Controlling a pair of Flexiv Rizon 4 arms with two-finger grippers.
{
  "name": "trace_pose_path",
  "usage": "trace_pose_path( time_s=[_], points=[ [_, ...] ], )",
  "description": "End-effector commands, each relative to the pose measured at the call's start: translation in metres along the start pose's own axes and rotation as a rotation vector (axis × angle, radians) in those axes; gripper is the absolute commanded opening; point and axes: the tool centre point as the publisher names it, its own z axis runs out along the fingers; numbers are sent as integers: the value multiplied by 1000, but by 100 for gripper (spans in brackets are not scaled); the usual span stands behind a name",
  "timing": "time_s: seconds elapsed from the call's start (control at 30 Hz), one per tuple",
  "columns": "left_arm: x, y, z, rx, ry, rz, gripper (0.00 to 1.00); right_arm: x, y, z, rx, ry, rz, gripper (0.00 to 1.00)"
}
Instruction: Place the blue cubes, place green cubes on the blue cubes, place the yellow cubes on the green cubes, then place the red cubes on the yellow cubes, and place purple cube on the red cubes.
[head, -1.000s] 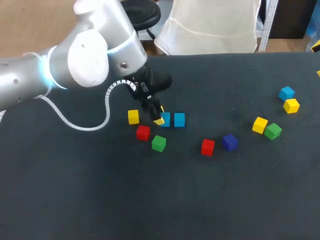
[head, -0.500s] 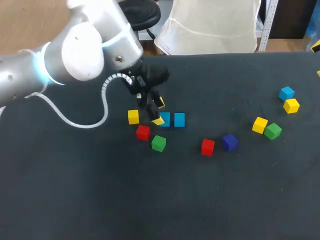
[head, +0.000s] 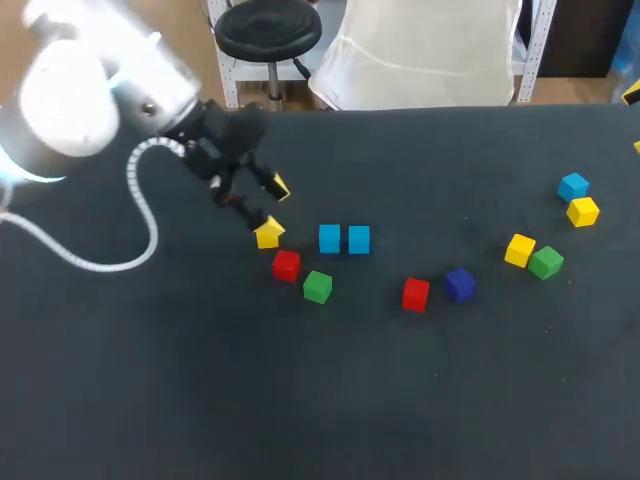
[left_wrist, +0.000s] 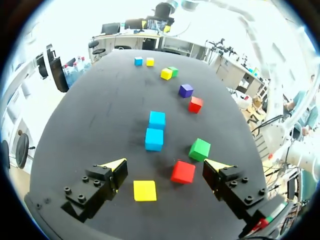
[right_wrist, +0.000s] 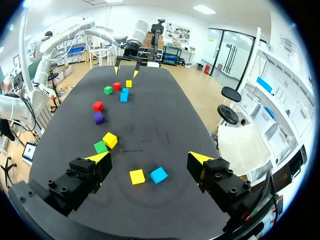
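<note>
1 purple cube (head: 459, 284), black table (head: 300, 400) (plain)

Bare table (head: 300, 232) gives passage between the leftmost yellow cube (head: 267, 236) and the nearest blue cube (head: 330, 238); a red cube (head: 286, 265) and a green cube (head: 317, 287) obstruct its front side.

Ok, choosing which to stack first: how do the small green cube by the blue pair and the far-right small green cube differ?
The green cube by the blue pair stands free; the far-right green cube rests against a yellow cube. The first lies near the left gripper, the second near the right gripper. Both look equal in size and lie unstacked.
</note>
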Motion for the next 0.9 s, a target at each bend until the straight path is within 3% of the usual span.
trace_pose_path(
  time_s=[0.03,0.2,0.5,0.9],
  points=[
    [11,-20,-11,-48,-107,4,100,0,1,0,2,1,-1,100],
    [18,-28,-18,-56,-151,13,100,0,1,0,2,1,-1,100],
    [25,-36,-28,-123,-144,125,100,0,1,0,2,1,-1,100],
    [31,-35,-49,-233,-130,13,100,0,1,0,2,1,-1,100]
  ],
)
